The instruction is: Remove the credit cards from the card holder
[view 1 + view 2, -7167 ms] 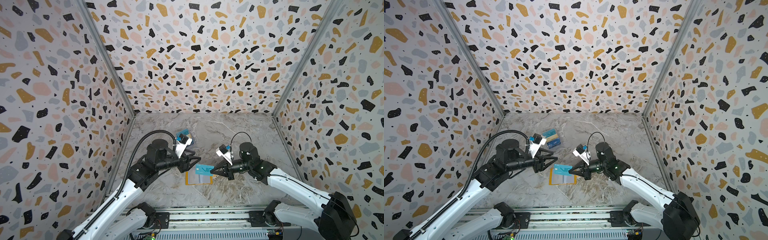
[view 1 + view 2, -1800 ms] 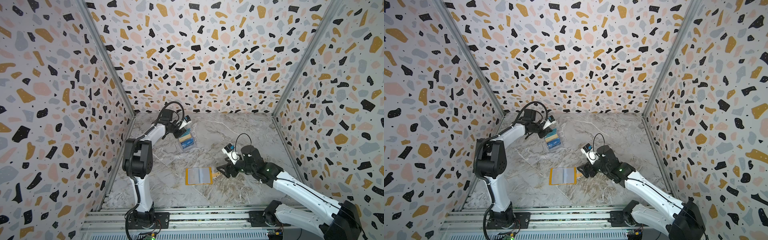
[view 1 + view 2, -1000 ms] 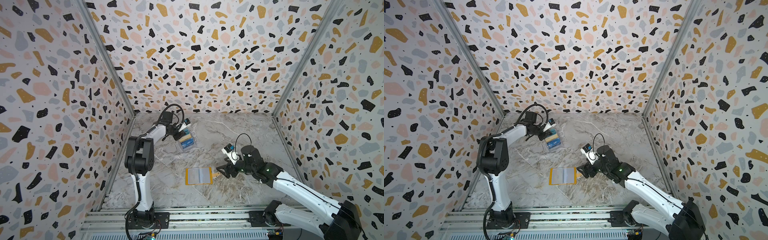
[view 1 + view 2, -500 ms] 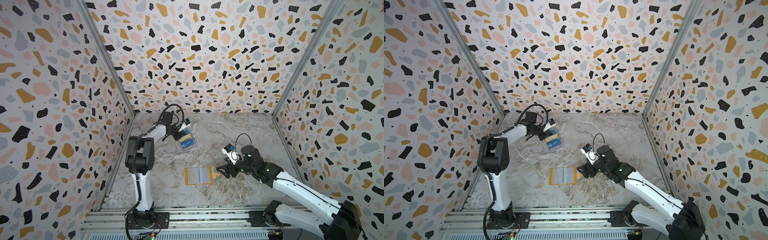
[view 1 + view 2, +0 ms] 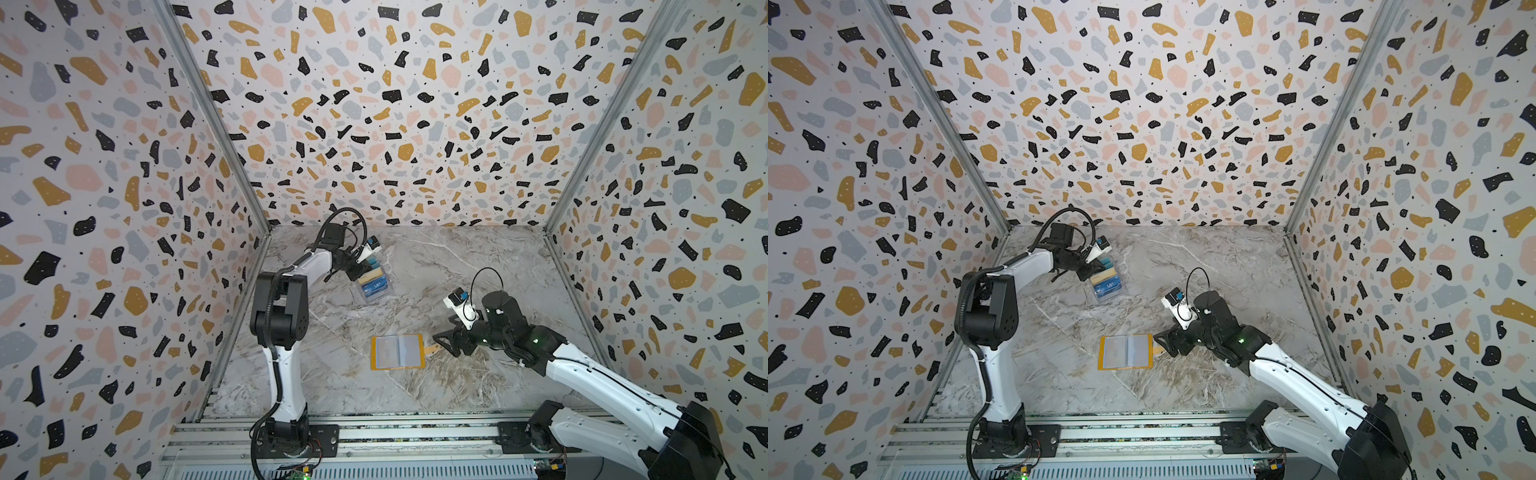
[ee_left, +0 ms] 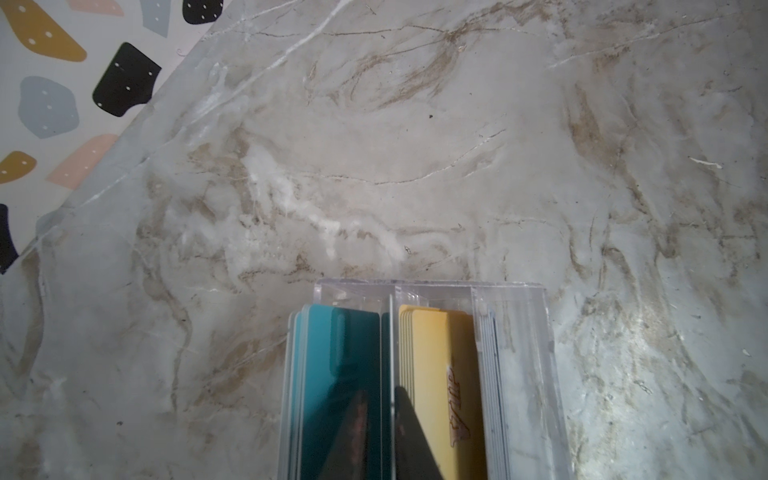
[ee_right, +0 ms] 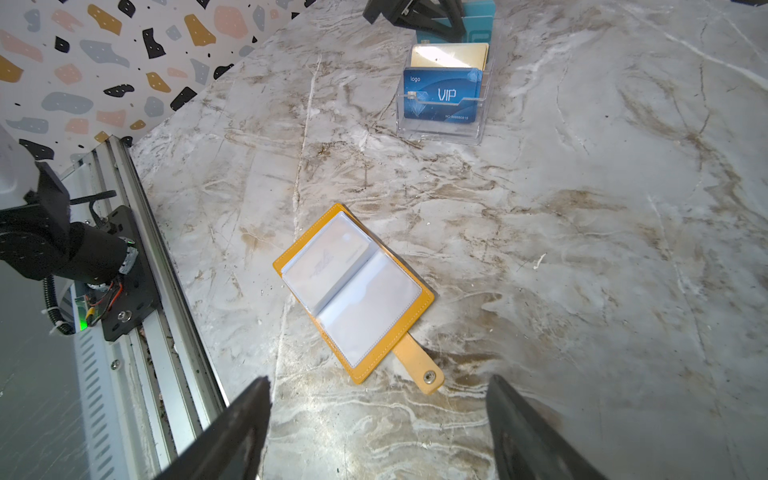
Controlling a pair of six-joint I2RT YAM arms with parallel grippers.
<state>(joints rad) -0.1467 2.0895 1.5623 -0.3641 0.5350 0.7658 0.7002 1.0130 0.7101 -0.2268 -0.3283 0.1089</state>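
Mustard-yellow, spread open near the middle – found the card holder (image 5: 397, 352) so in both top views, right gripper (image 5: 441, 344) just right of it, left gripper (image 5: 358, 272) at the far-left clear box (image 5: 376, 286). Left wrist: saw teal and gold credit cards (image 6: 340, 374) in that box; couldn't tell if the left pincer was apart or together. Right wrist: caught the right jaws wide apart, empty.

blue card (image 7: 442, 95), "logo", "VIP" lettering
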